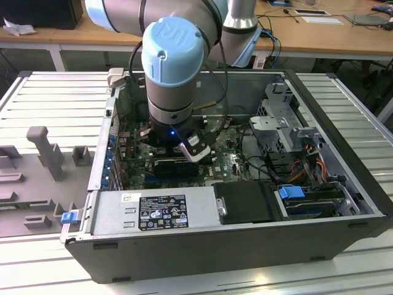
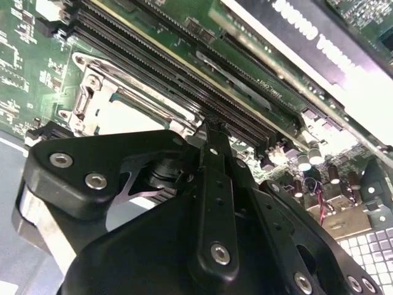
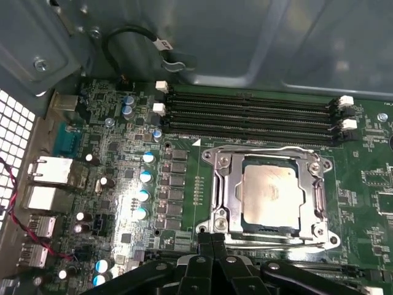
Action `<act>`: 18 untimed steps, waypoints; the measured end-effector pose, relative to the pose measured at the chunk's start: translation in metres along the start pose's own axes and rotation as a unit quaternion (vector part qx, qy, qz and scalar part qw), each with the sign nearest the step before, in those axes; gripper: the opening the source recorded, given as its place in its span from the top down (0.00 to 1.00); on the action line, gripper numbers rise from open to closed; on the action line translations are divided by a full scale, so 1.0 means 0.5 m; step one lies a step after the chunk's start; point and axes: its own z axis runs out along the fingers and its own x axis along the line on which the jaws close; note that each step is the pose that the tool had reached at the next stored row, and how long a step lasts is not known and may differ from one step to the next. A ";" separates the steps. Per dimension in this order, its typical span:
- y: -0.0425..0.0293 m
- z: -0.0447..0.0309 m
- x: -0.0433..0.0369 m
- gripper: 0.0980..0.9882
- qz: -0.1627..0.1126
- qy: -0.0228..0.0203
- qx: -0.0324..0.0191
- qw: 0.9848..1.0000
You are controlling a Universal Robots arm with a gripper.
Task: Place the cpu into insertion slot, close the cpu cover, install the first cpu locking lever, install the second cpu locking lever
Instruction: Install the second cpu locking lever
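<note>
1. Wooden desks run along the back of the room, and your open PC case [image 1: 344, 184] lies on its side on a slatted grey table [image 1: 55, 92], with some grey fixture blocks [image 1: 43, 150] off to the exterior view's left.
2. Your arm [image 1: 172, 67] reaches straight down into the case, blue joint cap facing the camera, wrist just above the green board [image 1: 230, 161].
3. Check the first wrist view: the cpu [image 3: 270, 198] already sits flat in the slot [image 3: 228, 184], pale beige top facing up.
4. The cover [image 3: 269, 155] is down over it, so the chip shows through the cut-out centre and the grey frame rings it on all sides.
5. Thin metal levers [image 3: 258, 149] run along the frame edges; you can't tell from these shots whether they're hooked or loose.
6. Your gripper [image 3: 212, 241] hangs right at the socket's near edge, just beside the frame, and its two black fingers [image 3: 202, 238] are pressed together with nothing between them.
7. Second wrist view backs that up: gripper [image 2: 214, 132] tip sits just beside the socket corner [image 2: 92, 92] and close to the long black memory slots [image 2: 184, 55].
8. Four memory slots [image 3: 252, 114] run parallel just beyond the socket in the first wrist view, white clips at their ends.
</note>
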 end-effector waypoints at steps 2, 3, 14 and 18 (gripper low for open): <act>-0.001 0.004 0.003 0.99 0.000 -0.001 -0.003 1.000; -0.002 0.005 0.003 0.99 0.000 -0.001 -0.004 1.000; 0.004 0.002 0.004 0.99 0.000 -0.003 -0.016 1.000; 0.014 -0.029 0.005 0.99 0.000 -0.002 -0.016 1.000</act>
